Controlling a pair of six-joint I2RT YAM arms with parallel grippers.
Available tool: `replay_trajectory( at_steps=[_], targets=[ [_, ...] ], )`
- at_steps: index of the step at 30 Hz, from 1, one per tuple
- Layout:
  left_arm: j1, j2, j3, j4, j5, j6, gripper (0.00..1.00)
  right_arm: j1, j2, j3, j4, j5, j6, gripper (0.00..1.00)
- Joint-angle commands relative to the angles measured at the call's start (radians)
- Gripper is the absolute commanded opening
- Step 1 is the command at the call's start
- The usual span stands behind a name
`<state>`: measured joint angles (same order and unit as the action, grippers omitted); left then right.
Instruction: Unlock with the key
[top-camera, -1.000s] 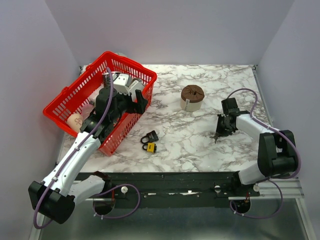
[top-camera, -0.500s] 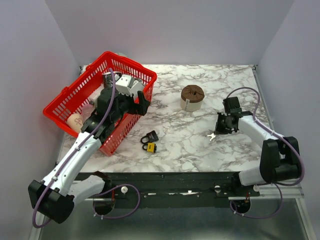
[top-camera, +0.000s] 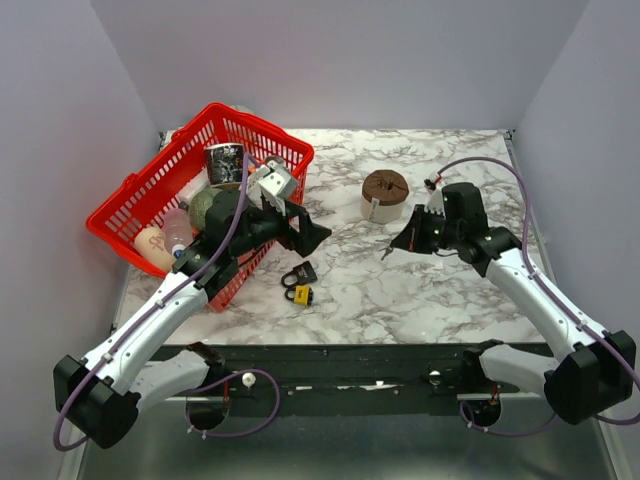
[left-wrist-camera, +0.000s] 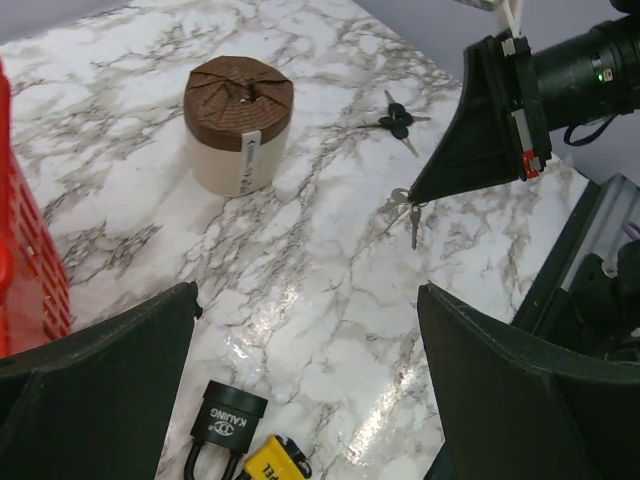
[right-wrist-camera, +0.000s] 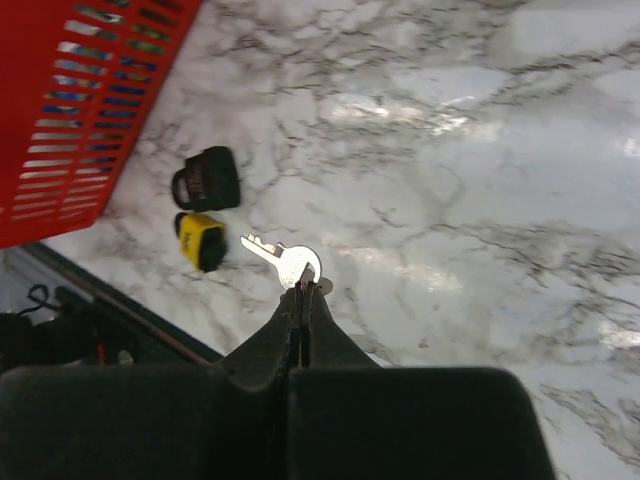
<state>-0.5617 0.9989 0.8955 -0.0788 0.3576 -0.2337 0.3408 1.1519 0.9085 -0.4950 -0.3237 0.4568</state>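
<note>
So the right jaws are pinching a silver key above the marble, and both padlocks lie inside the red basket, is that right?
No: the top view shows the black padlock and yellow padlock on the marble beside the red basket, not inside it. The silver key part holds.

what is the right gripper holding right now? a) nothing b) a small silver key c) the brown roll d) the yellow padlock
b: the right gripper is pinched shut on the small silver key, while the yellow padlock and the brown roll sit well away from it.
</note>
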Motion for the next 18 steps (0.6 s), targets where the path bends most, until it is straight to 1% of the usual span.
replay_trajectory(
  at_steps=[1,3,6,10,12,13,15,16,18],
  targets=[
    [-0.030,-0.014,-0.023,0.074,0.107,0.008,0.99,0.069,-0.043,0.041,0.079,-0.066,0.128,0.01],
    [-0.038,-0.005,-0.027,0.106,0.124,0.002,0.99,0.095,-0.053,0.050,0.104,-0.064,0.167,0.01],
    [-0.055,0.013,-0.030,0.111,0.132,-0.009,0.99,0.122,-0.075,0.058,0.142,-0.069,0.203,0.01],
    [-0.079,0.040,-0.026,0.102,0.129,-0.007,0.99,0.133,-0.086,0.058,0.165,-0.052,0.207,0.01],
    [-0.092,0.046,-0.020,0.082,0.113,0.004,0.99,0.133,-0.069,0.047,0.138,0.013,0.175,0.01],
    [-0.093,0.046,-0.017,0.080,0.068,0.010,0.99,0.133,-0.057,0.044,0.078,0.105,0.162,0.01],
    [-0.104,0.046,-0.006,0.027,0.009,0.033,0.99,0.130,-0.002,0.038,0.014,0.193,0.108,0.01],
    [-0.112,0.046,-0.003,0.014,-0.041,0.039,0.99,0.126,0.018,0.030,-0.040,0.278,0.096,0.01],
    [-0.115,0.046,0.005,-0.007,-0.074,0.045,0.99,0.097,0.076,0.001,-0.071,0.313,0.066,0.01]
  ],
)
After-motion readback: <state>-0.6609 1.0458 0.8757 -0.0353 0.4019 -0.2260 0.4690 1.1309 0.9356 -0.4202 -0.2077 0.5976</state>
